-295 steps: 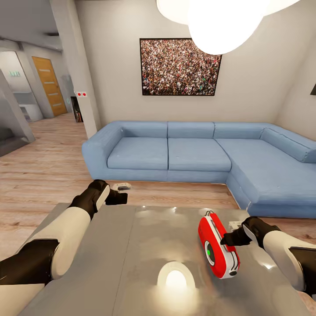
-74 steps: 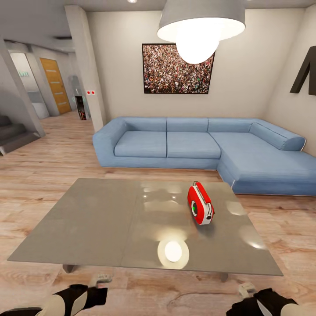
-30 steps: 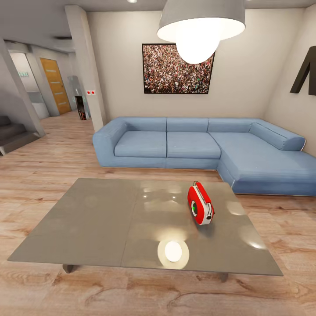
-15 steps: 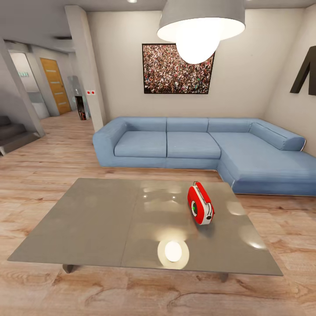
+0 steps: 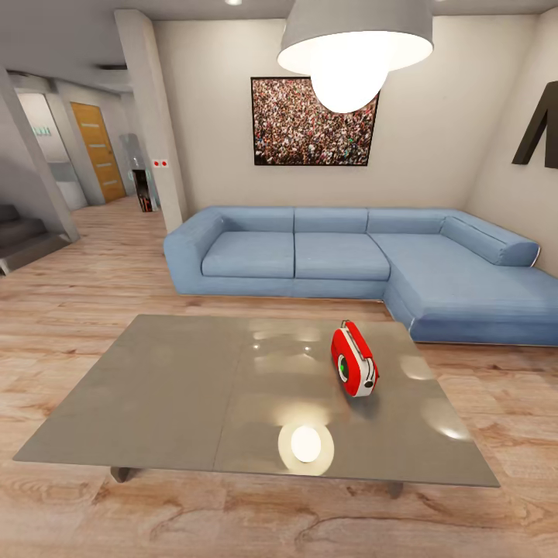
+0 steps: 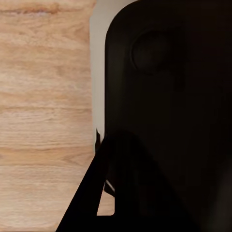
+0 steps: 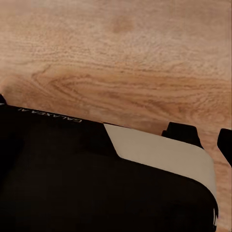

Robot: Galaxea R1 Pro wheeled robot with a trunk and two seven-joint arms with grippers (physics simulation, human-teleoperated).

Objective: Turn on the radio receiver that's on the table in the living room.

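The living room takes the upper half of the head view, with a blue sofa [image 5: 364,260] across the middle of the frame, a crowd picture [image 5: 314,121] on the wall above it, a white lamp [image 5: 353,46] hanging at the top centre, and a plank floor [image 5: 62,310] all round. The surface [image 5: 194,395], a wide glossy grey table, fills the lower middle of the frame, its top showing a bright reflection of the lamp. The radio [image 5: 354,360] stands on edge on the surface, right of centre and toward the sofa side, with nothing else near it. Its dial shows green at the centre, which I judge to mean it is already on, so the task looks done or close to done; little seems left but confirming that. Nothing stands between the robot and the radio. In the wrist views dark robot casing hangs over floor planks; whether either set of jaws is released or clenched, I cannot tell.
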